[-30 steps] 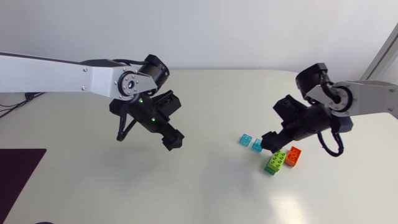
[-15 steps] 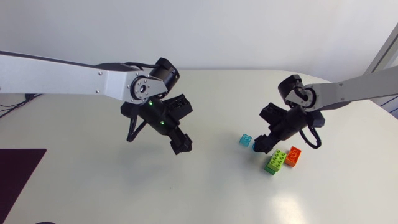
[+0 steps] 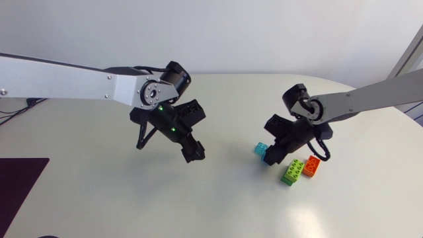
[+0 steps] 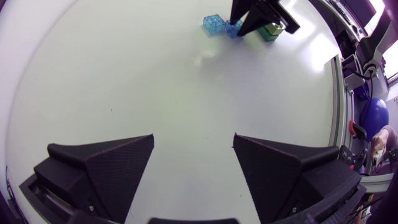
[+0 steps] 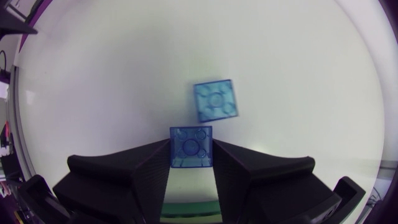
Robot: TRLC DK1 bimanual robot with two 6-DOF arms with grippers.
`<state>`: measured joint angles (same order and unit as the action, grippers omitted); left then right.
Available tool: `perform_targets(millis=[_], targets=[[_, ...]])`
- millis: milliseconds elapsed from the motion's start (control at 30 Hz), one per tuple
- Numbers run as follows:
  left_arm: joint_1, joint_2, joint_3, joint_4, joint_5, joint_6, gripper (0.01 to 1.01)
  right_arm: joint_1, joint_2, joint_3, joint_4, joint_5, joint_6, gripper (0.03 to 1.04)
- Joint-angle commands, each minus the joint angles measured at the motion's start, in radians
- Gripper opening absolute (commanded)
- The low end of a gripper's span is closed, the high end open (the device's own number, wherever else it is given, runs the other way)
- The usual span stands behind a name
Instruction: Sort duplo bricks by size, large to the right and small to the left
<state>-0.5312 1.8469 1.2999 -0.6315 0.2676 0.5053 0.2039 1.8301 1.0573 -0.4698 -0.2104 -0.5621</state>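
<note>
Our left arm (image 3: 73,80) comes in from nine o'clock over the white bench (image 3: 218,205). Our left pincer (image 3: 192,155) hangs above the bench's middle, pointing toward five o'clock. In its wrist view the two wedge fingers stand wide apart with only bare bench between them, so it has hold of nothing.

At three o'clock from it, well apart, lies the cluster of bricks. First is a small translucent blue plastic brick (image 3: 261,149), free on the bench. Just beside it, at its five o'clock, our right pincer (image 3: 269,158) is down at the bench. In the right wrist view its fingers are narrowed onto a second small translucent blue brick (image 5: 191,146), one finger pressed to each side. The free blue brick sits just ahead of the held one, slightly turned, at about one o'clock from it.

At four o'clock from the right pincer lies a long green plastic brick (image 3: 292,172). A small orange plastic brick (image 3: 312,165) is touching or nearly touching it at its two o'clock. Our right arm (image 3: 370,98) reaches in from three o'clock.
</note>
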Motion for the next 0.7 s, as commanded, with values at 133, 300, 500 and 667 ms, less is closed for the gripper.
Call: perform_targets(millis=[133,300,500,667], targets=[[0.022,0.011,0.001,0.0,0.022,0.029,0.866,0.183,-0.058,-0.029,-0.079,-0.011,0.014,0.32],[0.025,0.003,-0.014,0.0,0.041,0.029,0.867,0.295,0.009,0.036,-0.089,-0.02,0.056,0.58],[0.008,-0.002,-0.025,-0.005,0.059,0.009,0.87,0.258,0.003,0.073,-0.075,-0.035,0.1,1.0],[-0.039,0.017,0.009,-0.01,0.071,-0.068,0.869,0.124,-0.112,0.04,-0.049,-0.05,0.103,1.0]])
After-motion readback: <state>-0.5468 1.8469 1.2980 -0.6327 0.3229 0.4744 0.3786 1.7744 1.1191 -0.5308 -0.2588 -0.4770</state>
